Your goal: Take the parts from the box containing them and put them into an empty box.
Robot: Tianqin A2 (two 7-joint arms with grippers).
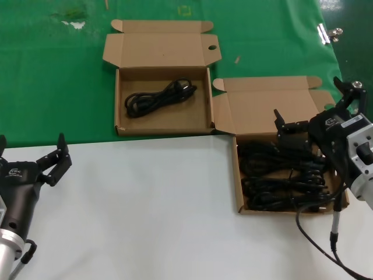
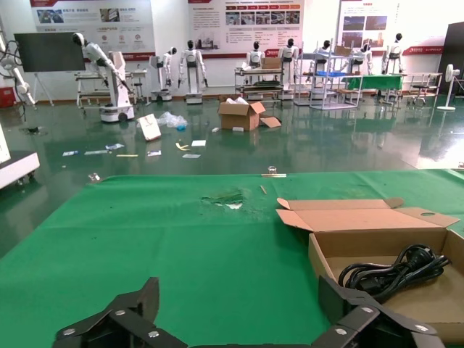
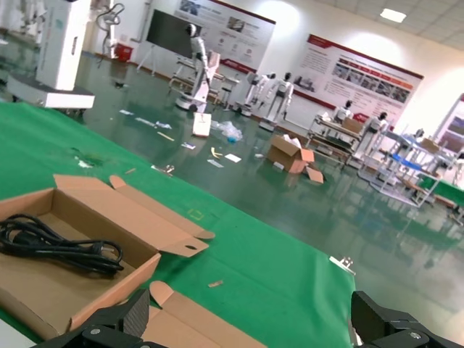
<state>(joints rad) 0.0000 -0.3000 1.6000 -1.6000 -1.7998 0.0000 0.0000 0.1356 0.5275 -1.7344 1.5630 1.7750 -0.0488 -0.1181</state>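
My right gripper (image 1: 312,111) hangs with its fingers spread wide and nothing in them, right over the full box (image 1: 245,207), because that is where I pick from. The black cables (image 1: 280,178) there lie piled and tangled. The other box (image 1: 163,125), up and left of the full box, holds one coiled cable (image 1: 157,97). My left gripper (image 1: 52,160), also spread wide, waits far left of it
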